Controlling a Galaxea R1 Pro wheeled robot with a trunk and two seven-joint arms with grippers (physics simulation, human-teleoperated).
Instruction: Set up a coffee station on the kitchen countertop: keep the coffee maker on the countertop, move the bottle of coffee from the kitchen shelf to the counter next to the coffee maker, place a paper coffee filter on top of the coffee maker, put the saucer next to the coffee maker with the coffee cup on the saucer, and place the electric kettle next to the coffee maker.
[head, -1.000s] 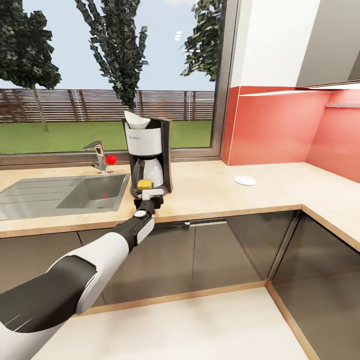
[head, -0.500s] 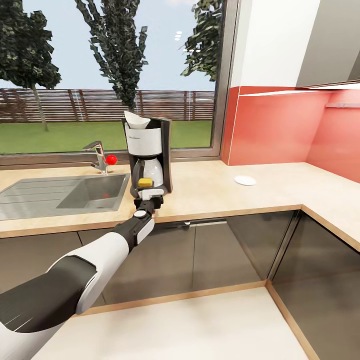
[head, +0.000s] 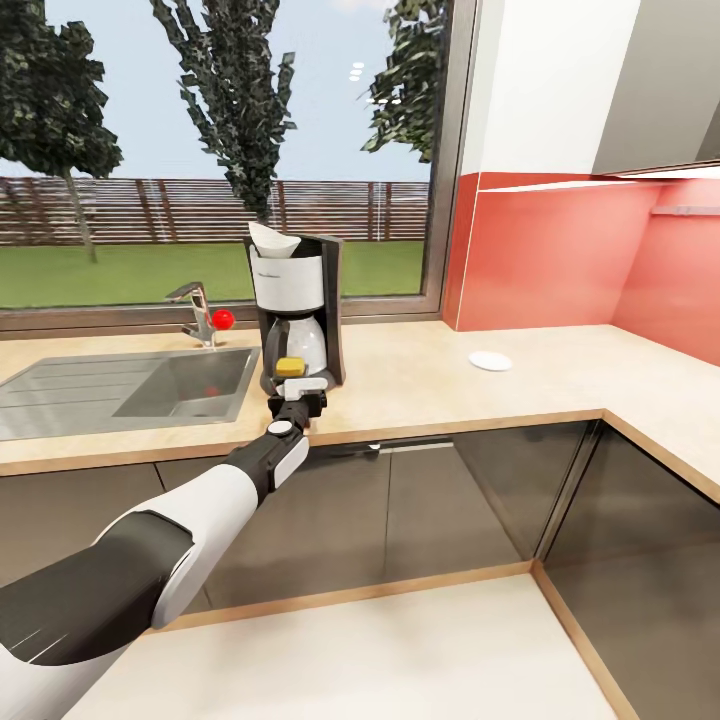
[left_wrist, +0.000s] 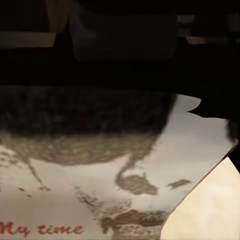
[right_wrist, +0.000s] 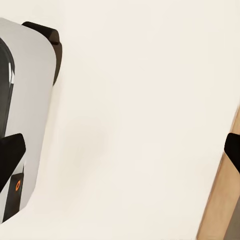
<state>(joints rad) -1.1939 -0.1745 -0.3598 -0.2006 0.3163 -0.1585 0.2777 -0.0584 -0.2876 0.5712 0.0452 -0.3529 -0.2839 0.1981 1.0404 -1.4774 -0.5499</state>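
The black and white coffee maker (head: 297, 305) stands on the countertop (head: 420, 385) by the window, with a white paper filter (head: 272, 240) in its top. Directly in front of it my left gripper (head: 297, 388) is shut on the bottle of coffee (head: 290, 367), whose yellow lid pokes up above the fingers. In the left wrist view the bottle's printed label (left_wrist: 100, 190) sits very close to the camera. A small white saucer (head: 490, 361) lies on the counter further right. My right gripper (right_wrist: 120, 155) hangs open over the pale floor, its dark fingertips (right_wrist: 11, 157) far apart.
A steel sink (head: 120, 390) with a faucet (head: 198, 312) and red knob lies left of the coffee maker. Red backsplash (head: 560, 255) and a corner counter run to the right. Dark cabinet fronts (head: 450, 500) sit below the counter edge.
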